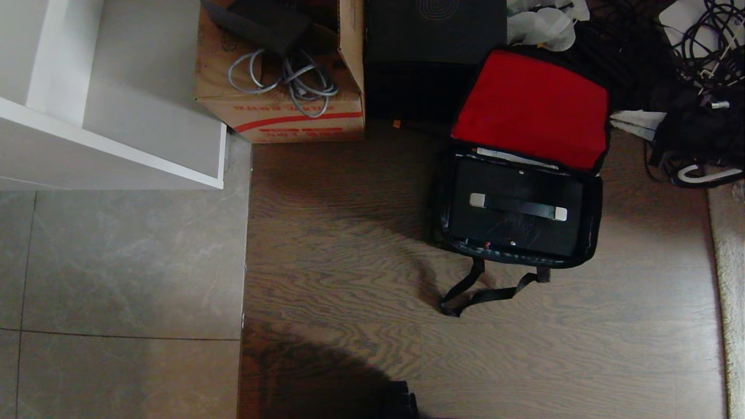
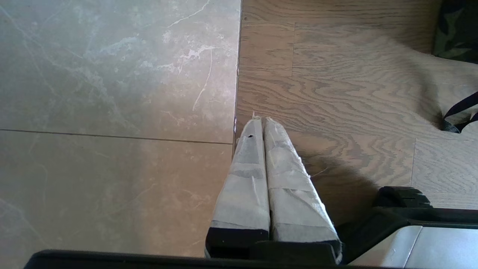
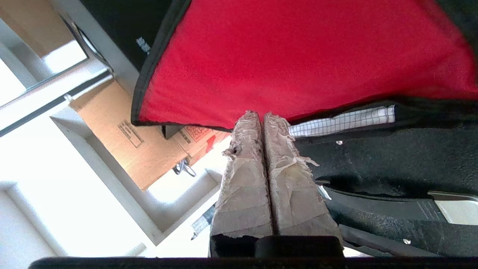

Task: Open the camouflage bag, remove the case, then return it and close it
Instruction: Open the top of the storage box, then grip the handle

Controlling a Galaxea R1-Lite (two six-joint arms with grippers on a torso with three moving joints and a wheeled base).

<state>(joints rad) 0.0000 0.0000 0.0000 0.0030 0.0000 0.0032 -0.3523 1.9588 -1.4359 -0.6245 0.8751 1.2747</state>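
- The right gripper [image 3: 263, 116] has its two taped fingers pressed together with nothing between them; its tips point toward the edge where the red lid lining [image 3: 298, 56] meets the bag's mouth, and whether they touch it cannot be told.
- In the right wrist view the case [image 3: 392, 168] lies just beside those fingers, its handle [image 3: 377, 209] with silver ends close by and ungripped.
- The left gripper [image 2: 261, 118] is also shut and empty, parked low over the seam between tile and wood floor, well apart from the bag.
- From the head view (both arms partly show there) the camouflage bag [image 1: 591, 209] sits on the wood floor with its lid thrown back, red side up, and the case seated inside the black interior.
- The shoulder strap [image 1: 483, 291] trails loose on the floor in front.
- Judgement: the bag is open; the case is in it, so either removal is still ahead or the case is already returned; closing remains in both readings.
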